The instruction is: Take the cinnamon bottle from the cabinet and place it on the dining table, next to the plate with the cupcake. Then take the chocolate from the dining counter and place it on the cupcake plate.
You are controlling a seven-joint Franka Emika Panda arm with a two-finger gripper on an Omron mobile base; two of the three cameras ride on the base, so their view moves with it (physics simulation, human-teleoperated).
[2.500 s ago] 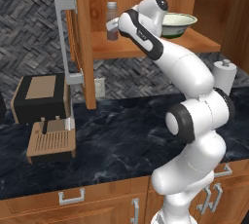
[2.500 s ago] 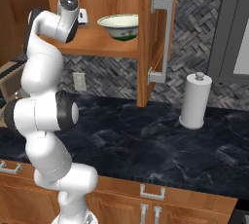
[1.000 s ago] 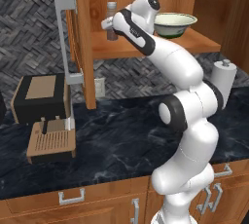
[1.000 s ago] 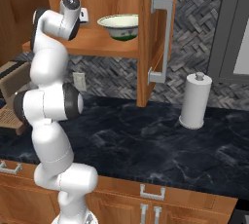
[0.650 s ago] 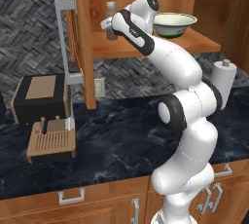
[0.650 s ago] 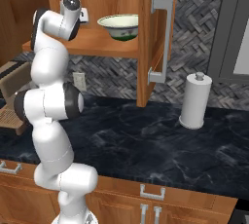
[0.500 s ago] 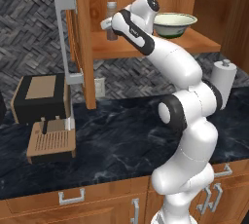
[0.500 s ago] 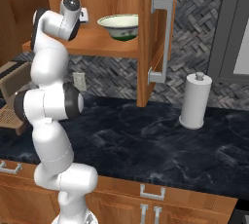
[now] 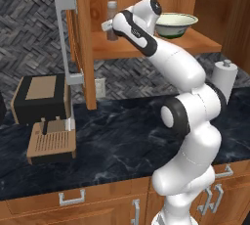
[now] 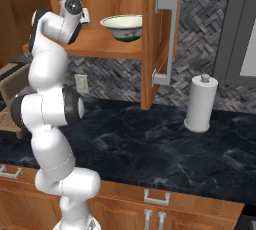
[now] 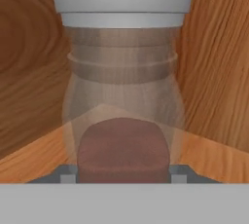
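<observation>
Closest to the base cameras is the dark marble counter (image 9: pixel 117 141), with wooden drawer fronts below it cut off by the bottom edge. On its left sits a black coffee machine (image 9: pixel 41 99) with a wooden drip tray; on its right stands a white paper towel roll (image 10: pixel 201 103), partly hidden behind the arm in the left base view. Above, the wall cabinet (image 9: pixel 146 48) has its door (image 9: pixel 78 38) swung open, and the top of the cabinet runs out of frame. On the shelf, a green and white bowl (image 10: pixel 122 26) sits to the right, its left side covered by the robot's wrist in the left base view. At the shelf's left end stands the cinnamon bottle (image 11: pixel 124 96), upright with a pale cap and brown powder in the bottom. The gripper (image 11: pixel 124 173) pinches the bottle around its middle, one dark fingertip (image 11: pixel 66 172) showing on each side. In the left base view the hand covers only the middle of the bottle.
</observation>
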